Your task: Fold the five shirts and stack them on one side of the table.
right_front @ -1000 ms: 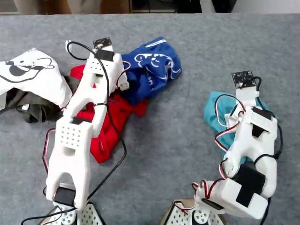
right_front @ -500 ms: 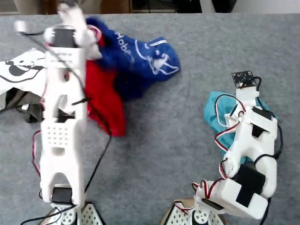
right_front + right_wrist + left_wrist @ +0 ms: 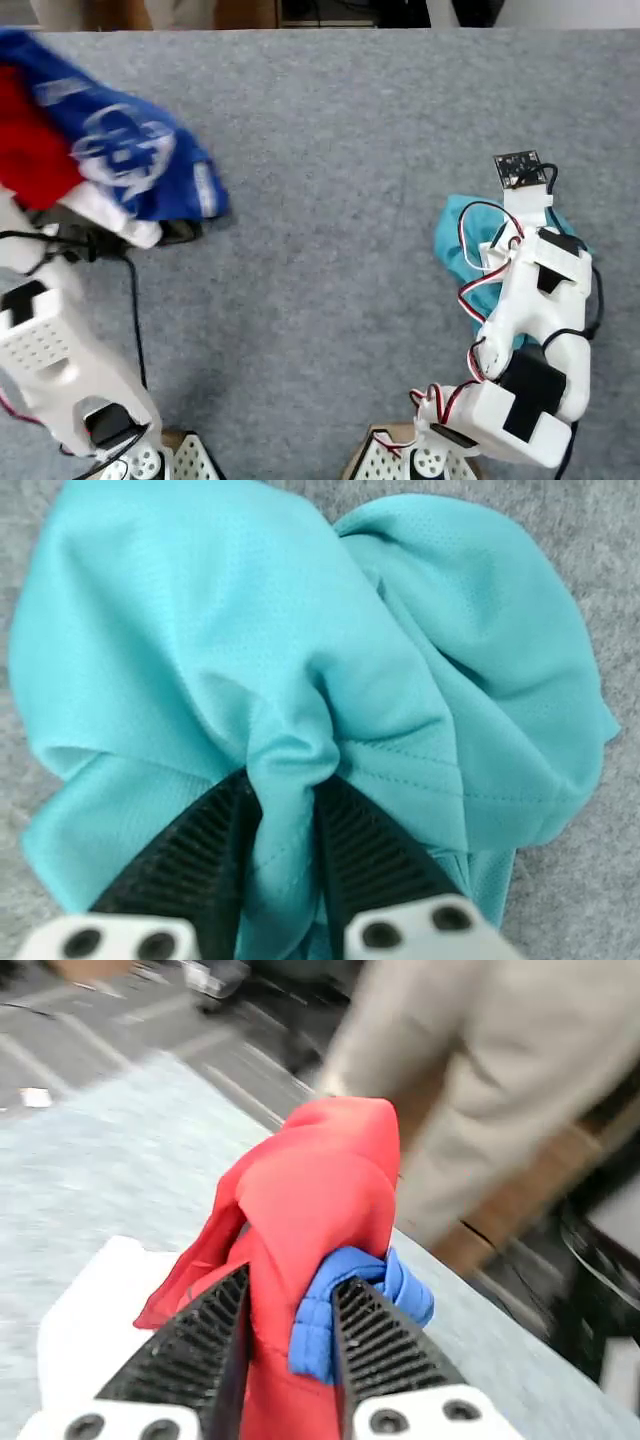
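Red shirt (image 3: 320,1180) clamped in raised left end effector (image 3: 292,1280).

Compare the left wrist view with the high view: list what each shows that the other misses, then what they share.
Left wrist view adds: the left hand, its ridged fingers shut on bunched red shirt and blue shirt fabric together. High view adds: the teal shirt under the right arm, and the blue shirt's white print. Shared: the red and blue shirts, and the grey table.
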Action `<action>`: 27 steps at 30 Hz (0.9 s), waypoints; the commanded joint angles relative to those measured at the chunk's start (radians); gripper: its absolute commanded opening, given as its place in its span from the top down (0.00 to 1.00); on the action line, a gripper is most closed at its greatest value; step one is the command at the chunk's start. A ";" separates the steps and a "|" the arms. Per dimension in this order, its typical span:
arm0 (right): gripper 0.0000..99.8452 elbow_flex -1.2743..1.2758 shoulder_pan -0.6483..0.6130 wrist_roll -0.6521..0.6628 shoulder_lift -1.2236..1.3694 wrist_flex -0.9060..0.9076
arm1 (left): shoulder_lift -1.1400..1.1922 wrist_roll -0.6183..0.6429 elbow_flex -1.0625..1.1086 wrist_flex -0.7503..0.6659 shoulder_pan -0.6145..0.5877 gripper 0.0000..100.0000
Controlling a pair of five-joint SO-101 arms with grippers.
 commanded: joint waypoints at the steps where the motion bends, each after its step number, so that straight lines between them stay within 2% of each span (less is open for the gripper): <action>1: 1.00 0.018 -0.033 -0.011 0.002 -0.006 | -0.028 0.002 -0.029 -0.011 -0.061 0.98; 6: 1.00 0.024 -0.033 -0.011 0.002 -0.006 | 0.102 0.003 -0.038 -0.002 -0.103 0.98; 11: 1.00 0.024 -0.033 -0.011 0.002 -0.006 | 0.220 -0.002 -0.026 0.097 -0.055 0.97; 15: 1.00 0.025 -0.033 -0.009 0.002 -0.006 | 0.271 0.002 0.121 0.097 -0.025 0.83; 17: 1.00 0.025 -0.033 -0.009 0.002 -0.006 | 0.243 0.002 0.233 0.097 -0.015 0.76; 21: 1.00 0.025 -0.038 -0.006 0.002 -0.006 | 0.107 -0.012 0.494 0.097 0.035 0.76; 27: 1.00 0.025 -0.044 -0.005 0.002 -0.006 | -0.154 -0.091 0.838 0.089 0.269 0.76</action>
